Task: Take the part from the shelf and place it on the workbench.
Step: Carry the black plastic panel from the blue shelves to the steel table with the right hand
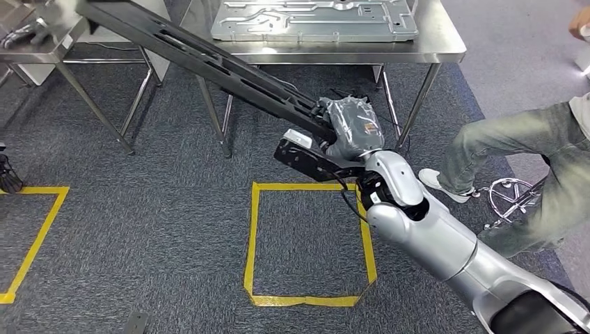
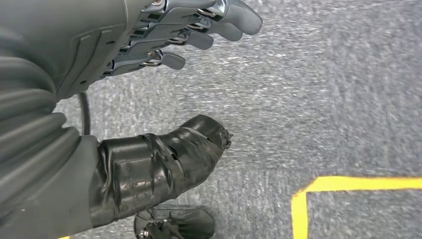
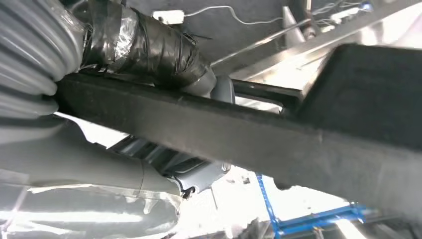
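- Right arm [image 1: 445, 243] sat nearest in head view, reaching forward over the carpet; right hand [image 1: 351, 125] wrapped in grey cover at its end.
- Right hand was grasping the part [image 1: 209, 59]: a long black slotted rail. In right wrist view the thumb [image 3: 149, 50] lay over one face of the rail [image 3: 239, 144] and the darker fingers [image 3: 169, 162] curled under the other, so it was clamped between them.
- Grip was close to the rail's near end. The rest ran diagonally up and to the left, far end reaching near the corner of the left-hand table [image 1: 28, 49].
- Part was in the air, off the shelf, not yet on any surface.
- Left hand [image 2: 164, 40] hung down over the carpet, released, fingers apart, holding nothing.
- Steel tabletop [image 1: 445, 42] stood ahead, already carrying a large grey sheet-metal panel [image 1: 313, 19].
- Yellow tape square [image 1: 309, 243] on the floor just in front of me; a person's leg [image 1: 501, 139] stood close on the right.
- My read: carry step, pick done, placing still to come.
- Next move calls for swinging the long end clear of the table legs and the person, levelling the rail, then lowering onto bare tabletop.
- Risk: long lever from an end grip, could twist in the fingers.
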Robot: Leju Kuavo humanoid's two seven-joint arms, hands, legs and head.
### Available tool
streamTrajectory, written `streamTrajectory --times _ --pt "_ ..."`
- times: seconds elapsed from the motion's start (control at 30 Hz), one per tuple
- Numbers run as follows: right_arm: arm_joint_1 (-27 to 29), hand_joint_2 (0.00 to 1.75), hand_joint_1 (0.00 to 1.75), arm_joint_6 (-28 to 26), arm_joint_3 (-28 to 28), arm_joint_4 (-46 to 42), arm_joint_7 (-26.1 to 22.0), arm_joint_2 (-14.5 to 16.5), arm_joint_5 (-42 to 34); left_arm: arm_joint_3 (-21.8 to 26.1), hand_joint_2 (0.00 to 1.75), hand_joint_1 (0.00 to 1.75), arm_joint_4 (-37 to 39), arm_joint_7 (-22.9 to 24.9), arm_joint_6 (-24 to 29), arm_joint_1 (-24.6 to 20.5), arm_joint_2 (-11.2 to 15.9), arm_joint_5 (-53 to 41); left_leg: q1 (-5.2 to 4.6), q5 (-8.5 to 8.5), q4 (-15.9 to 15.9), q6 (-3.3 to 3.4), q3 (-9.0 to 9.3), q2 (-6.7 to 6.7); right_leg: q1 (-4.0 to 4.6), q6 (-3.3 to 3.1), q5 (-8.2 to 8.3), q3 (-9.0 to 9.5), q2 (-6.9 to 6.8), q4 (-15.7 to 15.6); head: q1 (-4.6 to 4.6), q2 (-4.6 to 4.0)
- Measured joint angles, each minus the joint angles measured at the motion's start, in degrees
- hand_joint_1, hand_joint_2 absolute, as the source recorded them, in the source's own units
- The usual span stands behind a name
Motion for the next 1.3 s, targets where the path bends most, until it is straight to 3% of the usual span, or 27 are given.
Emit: streamTrajectory --times 0.03,0.1,0.17,0.27,0.33,0.37,0.43,0.5,0.53,0.6,0.67,0.77,0.83,0.87,0.93,1.0,1.03,1.07,1.13,1.17,1.2,1.3 --pt "0.00 1.75 1.75 0.11 -0.18 0.02 0.41 -0.46 -0.67 0.00 1.75 0.00 0.00 0.10 -0.01 0.07 0.03 0.04 0.07 1.44 -1.60 -0.08 0.74 0.12 -0.02 0.10 -0.12 0.01 -0.18 0.13 -0.01 0.00" --pt "-0.08 1.75 1.75 0.12 -0.67 0.04 1.01 -1.22 -1.73 0.00 1.75 0.00 0.00 0.30 -0.10 0.05 0.12 0.15 0.05 4.98 -9.02 0.02 4.59 0.37 0.02 0.48 -0.53 0.01 -0.43 0.58 -0.01 0.00" --pt "-0.46 1.75 1.75 0.05 -1.57 0.05 1.65 -2.01 -2.33 0.00 1.75 0.00 0.00 0.46 -0.47 -0.04 0.26 0.37 -0.20 6.25 -14.23 0.59 7.25 0.40 0.19 1.03 -0.90 -0.19 -0.62 1.10 0.05 0.00" --pt "-1.15 1.75 1.75 -0.03 -2.27 0.04 3.10 -3.25 -1.43 0.00 1.75 0.00 0.00 0.54 -1.44 0.05 0.34 0.57 -0.41 6.02 -15.04 1.66 7.59 0.23 0.28 1.93 -1.07 -0.23 -0.76 1.14 0.10 0.00" --pt "-1.39 1.75 1.75 0.10 -2.30 -0.04 4.56 -4.35 0.21 0.00 1.75 0.00 0.00 0.48 -1.99 0.07 0.34 0.57 -0.25 6.14 -15.40 2.41 7.93 0.21 0.12 2.56 -2.21 -0.74 -0.77 2.57 0.15 0.00" --pt "-1.50 1.75 1.75 0.23 -2.31 -0.15 5.38 -4.89 1.06 0.00 1.75 0.00 0.00 0.44 -2.15 -0.02 0.33 0.56 -0.18 6.18 -15.54 2.75 8.09 0.21 0.03 2.80 -3.50 -1.73 -0.76 4.77 0.18 0.00" --pt "-1.68 1.75 1.75 0.57 -2.39 -0.50 6.87 -6.03 2.55 0.00 1.75 0.00 0.00 0.42 -2.38 -0.24 0.31 0.55 -0.23 6.10 -15.56 3.23 8.20 0.17 -0.05 3.14 -6.89 -5.45 -0.75 12.41 0.26 0.00" --pt "-1.72 1.75 1.75 0.92 -2.59 -0.82 7.83 -7.28 3.45 0.00 1.75 0.00 0.00 0.42 -2.51 -0.29 0.27 0.55 -0.27 5.98 -15.43 3.38 8.25 0.06 -0.11 3.30 -7.85 -8.36 -0.75 17.58 0.27 0.00" --pt "-1.72 1.75 1.75 1.04 -2.69 -0.94 8.08 -7.84 3.65 0.00 1.75 0.00 0.00 0.42 -2.54 -0.28 0.24 0.55 -0.25 5.87 -15.30 3.38 8.30 -0.04 -0.12 3.29 -6.67 -8.31 -0.75 16.93 0.27 0.00" --pt "-1.81 1.75 1.75 1.14 -2.85 -1.26 8.30 -8.83 3.82 0.00 1.75 0.00 0.00 0.41 -2.59 -0.31 0.14 0.55 -0.21 5.54 -14.96 3.15 8.39 -0.24 -0.16 3.09 -2.59 -5.46 -0.72 10.03 0.29 0.00" --pt "-2.02 1.75 1.75 1.18 -2.96 -1.72 8.36 -9.54 3.85 0.00 1.75 0.00 0.00 0.37 -2.62 -0.40 0.07 0.56 -0.41 5.25 -14.58 2.70 8.22 -0.36 -0.04 2.78 -0.44 -2.54 -0.63 3.74 0.28 0.00" --pt "-1.96 1.75 1.75 1.43 -3.08 -2.35 8.59 -10.38 3.86 0.00 1.75 0.00 0.00 0.20 -2.63 -0.39 -0.01 0.70 -0.58 5.26 -14.59 1.95 8.08 -0.43 0.06 2.02 -0.39 -1.86 -0.59 2.23 0.26 0.00" --pt "-1.84 1.75 1.75 1.85 -3.22 -2.73 8.80 -11.03 3.98 0.00 1.75 0.00 0.00 0.06 -2.63 -0.22 -0.14 0.96 -0.50 4.40 -13.64 1.35 7.73 -0.21 -0.04 1.31 -0.26 -1.65 -0.71 1.91 0.19 0.00" --pt "-1.82 1.75 1.75 2.04 -3.34 -2.92 8.83 -11.34 4.10 0.00 1.75 0.00 0.00 -0.01 -2.63 -0.14 -0.20 1.10 -0.46 3.17 -11.72 1.06 6.91 -0.06 -0.13 0.94 -0.18 -1.55 -0.80 1.74 0.10 0.00" --pt "-1.70 1.75 1.75 2.18 -3.62 -3.11 8.65 -11.68 4.55 0.01 1.75 0.00 0.00 -0.08 -2.63 0.03 -0.25 1.44 -0.39 -0.18 -4.97 0.70 3.82 0.17 -0.06 0.51 -0.17 -1.54 -0.88 1.71 -0.08 0.00" --pt "-1.42 1.75 1.75 2.16 -3.76 -3.13 8.18 -11.75 5.04 0.02 1.75 0.00 0.00 -0.01 -2.67 0.15 -0.27 1.80 -0.37 -1.71 0.60 0.62 1.08 0.18 0.09 0.33 -0.21 -1.54 -0.89 1.75 -0.09 0.00" --pt "-1.28 1.75 1.75 2.15 -3.77 -3.13 7.96 -11.74 5.22 0.03 1.75 0.00 0.00 0.05 -2.71 0.17 -0.28 1.87 -0.39 -0.96 0.60 0.72 0.96 0.18 0.16 0.30 -0.23 -1.51 -0.88 1.77 -0.10 0.00" --pt "-1.15 1.75 1.75 2.15 -3.77 -3.13 7.78 -11.74 5.39 0.03 1.75 0.00 0.00 0.14 -2.74 0.15 -0.29 1.91 -0.43 0.61 -1.40 0.95 1.78 0.18 0.25 0.29 -0.26 -1.45 -0.87 1.79 -0.09 0.00" --pt "-1.04 1.75 1.75 2.18 -3.79 -3.21 7.67 -11.75 5.72 0.04 1.75 0.00 0.00 0.38 -2.77 0.08 -0.24 1.88 -0.64 4.22 -8.86 1.72 5.16 0.25 0.39 0.34 -0.31 -1.34 -0.87 1.81 -0.09 0.00" --pt "-1.04 1.75 1.75 2.20 -3.83 -3.26 7.68 -11.75 5.85 0.05 1.75 0.00 0.00 0.53 -2.77 0.06 -0.21 1.84 -0.82 5.18 -12.04 2.07 6.66 0.30 0.51 0.46 -0.36 -1.39 -0.89 1.85 -0.07 0.00" --pt "-1.01 1.75 1.75 2.25 -3.86 -3.34 7.70 -11.76 5.93 0.05 1.75 0.00 0.00 0.66 -2.78 0.04 -0.17 1.79 -0.99 5.53 -13.91 2.31 7.54 0.35 0.55 0.63 -0.37 -1.46 -0.91 1.88 -0.05 0.00" --pt "-0.67 1.75 1.75 2.58 -3.93 -3.86 7.82 -11.78 6.12 0.07 1.75 0.00 0.00 0.95 -2.86 0.06 -0.15 1.63 -1.10 5.54 -15.16 2.76 8.20 0.35 0.46 1.51 -0.44 -1.60 -0.95 1.88 -0.02 0.00"
